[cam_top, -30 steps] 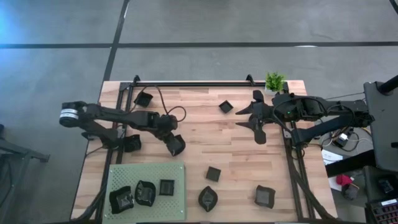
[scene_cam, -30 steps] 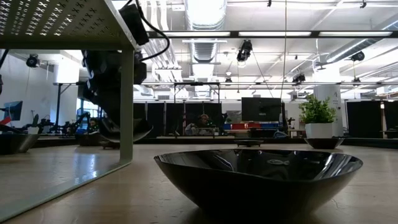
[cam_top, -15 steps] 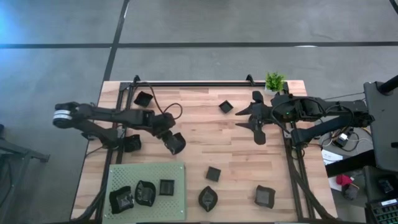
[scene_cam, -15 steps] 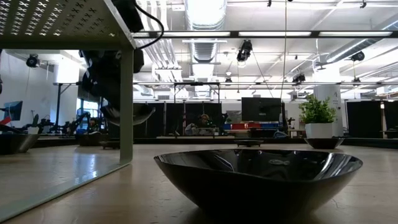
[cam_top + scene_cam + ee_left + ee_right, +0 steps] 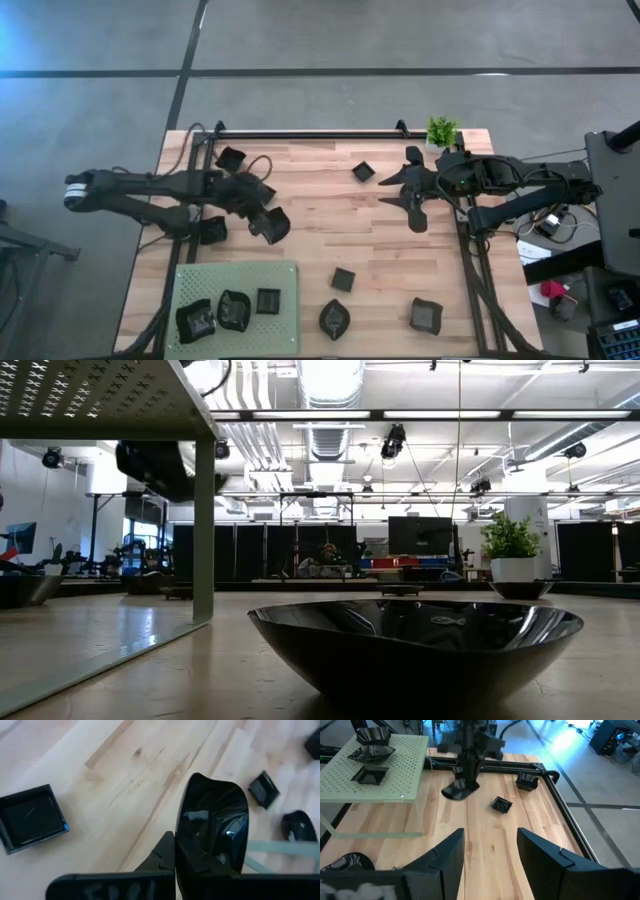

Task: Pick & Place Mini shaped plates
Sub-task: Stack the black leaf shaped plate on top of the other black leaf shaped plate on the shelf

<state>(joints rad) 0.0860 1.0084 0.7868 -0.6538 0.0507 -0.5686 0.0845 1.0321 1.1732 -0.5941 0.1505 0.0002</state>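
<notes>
A grey concrete floor [image 5: 400,35] surrounds the wooden table [image 5: 330,230], crossed by dark seam lines [image 5: 300,72]. Level across the table, the room beyond is a wide, open hall. Its ceiling is hung with white ducts [image 5: 325,430], pipes and lamps [image 5: 393,442]. Black curtains or panels [image 5: 270,550] line the far wall, with a dark screen [image 5: 420,535] in front of them. A person [image 5: 326,558] sits at a distant desk. At the table's far right corner stands a small green potted plant [image 5: 441,130].
</notes>
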